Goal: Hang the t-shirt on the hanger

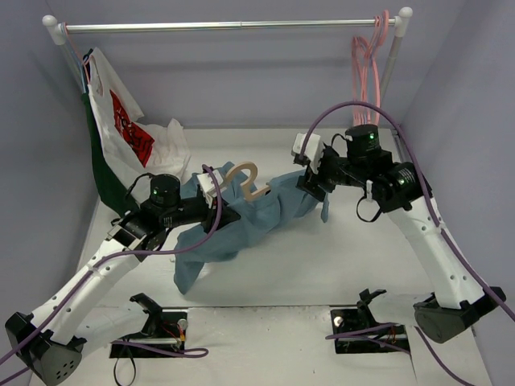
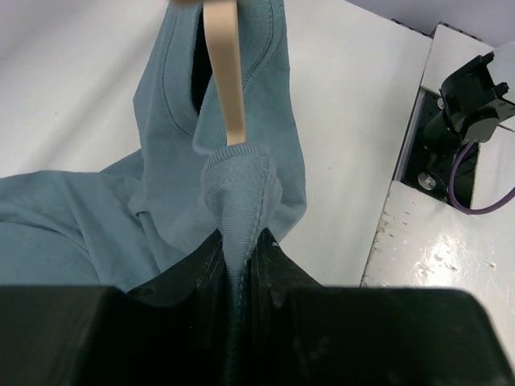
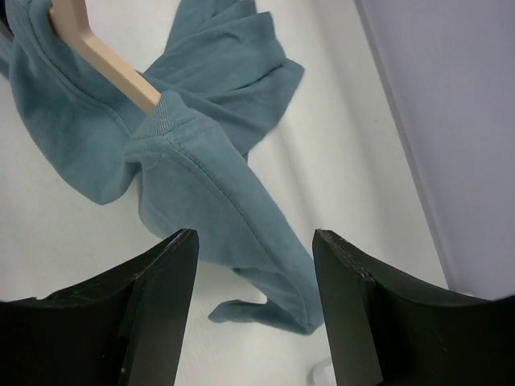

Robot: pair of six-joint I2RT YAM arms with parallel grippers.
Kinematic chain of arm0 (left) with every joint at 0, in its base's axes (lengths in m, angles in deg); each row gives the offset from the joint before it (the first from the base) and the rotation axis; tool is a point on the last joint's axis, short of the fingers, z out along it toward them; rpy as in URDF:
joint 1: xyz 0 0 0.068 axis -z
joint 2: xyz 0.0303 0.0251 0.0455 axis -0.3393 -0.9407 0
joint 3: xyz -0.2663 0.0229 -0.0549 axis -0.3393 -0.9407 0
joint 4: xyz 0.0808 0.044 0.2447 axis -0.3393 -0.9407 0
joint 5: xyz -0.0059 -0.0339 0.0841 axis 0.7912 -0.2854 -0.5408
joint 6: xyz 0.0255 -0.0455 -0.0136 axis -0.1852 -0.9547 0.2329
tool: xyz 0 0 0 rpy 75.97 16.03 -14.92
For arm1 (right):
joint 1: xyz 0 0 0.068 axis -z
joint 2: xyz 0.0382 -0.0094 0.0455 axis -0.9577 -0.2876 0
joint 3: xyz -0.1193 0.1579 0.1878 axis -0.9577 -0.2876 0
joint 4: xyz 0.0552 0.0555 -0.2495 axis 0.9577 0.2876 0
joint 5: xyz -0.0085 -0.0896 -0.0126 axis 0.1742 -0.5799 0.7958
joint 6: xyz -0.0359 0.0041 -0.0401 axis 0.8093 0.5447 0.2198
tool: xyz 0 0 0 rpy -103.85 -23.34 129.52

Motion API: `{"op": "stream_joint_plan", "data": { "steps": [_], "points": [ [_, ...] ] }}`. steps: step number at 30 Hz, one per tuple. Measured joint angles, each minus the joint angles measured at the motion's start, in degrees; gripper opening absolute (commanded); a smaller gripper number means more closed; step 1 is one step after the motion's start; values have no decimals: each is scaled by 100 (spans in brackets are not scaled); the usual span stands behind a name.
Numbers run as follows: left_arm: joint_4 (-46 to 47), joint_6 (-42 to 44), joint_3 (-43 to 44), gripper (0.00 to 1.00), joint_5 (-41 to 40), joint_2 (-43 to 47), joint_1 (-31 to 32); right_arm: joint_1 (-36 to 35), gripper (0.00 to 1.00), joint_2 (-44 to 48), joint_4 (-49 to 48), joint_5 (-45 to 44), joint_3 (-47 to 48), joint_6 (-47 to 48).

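The teal-blue t-shirt (image 1: pixel 241 221) is held up wrinkled above mid-table, draped over the beige hanger (image 1: pixel 251 182), whose hook sticks up out of the cloth. My left gripper (image 1: pixel 211 193) is shut on the shirt's ribbed collar (image 2: pixel 237 181), with the hanger's beige arm (image 2: pixel 225 72) running just beyond it. My right gripper (image 1: pixel 314 178) is open and empty, hovering above the shirt's right end. In the right wrist view the shirt (image 3: pixel 225 193) and a hanger arm (image 3: pixel 105 56) poking from the collar lie below the spread fingers (image 3: pixel 161 305).
A clothes rail (image 1: pixel 225 26) spans the back, with pink hangers (image 1: pixel 368 64) at its right end. A white plastic bag with red print (image 1: pixel 129 129) and a dark green garment (image 1: pixel 100 169) hang at the left. Arm base plates (image 1: pixel 161 330) sit at the near edge.
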Motion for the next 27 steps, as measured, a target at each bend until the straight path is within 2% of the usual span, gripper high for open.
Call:
{"op": "stream_joint_plan", "data": {
  "steps": [5, 11, 13, 16, 17, 19, 24, 27],
  "points": [
    [-170, 105, 138, 0, 87, -13, 0, 9, 60, -588, 555, 358, 466, 557],
    [-361, 278, 380, 0, 240, -50, 0, 9, 57, -848, 680, 538, 363, 905],
    [-437, 319, 431, 0, 291, -87, 0, 9, 52, -855, 710, 619, 358, 968],
    [-586, 409, 505, 0, 358, -166, 0, 9, 26, -859, 741, 758, 358, 1080],
    [-640, 452, 533, 0, 361, -195, 0, 9, 9, -859, 750, 796, 356, 1108],
    [-763, 584, 608, 0, 236, -247, -46, 9, 0, -848, 986, 901, 334, 1287],
    [-957, 879, 713, 0, 175, -334, -87, 15, 0, -778, 1169, 1064, 225, 1421],
    [-957, 977, 717, 11, 101, -306, -81, 42, 0, -721, 1143, 1104, 186, 1427]
  ]
}}
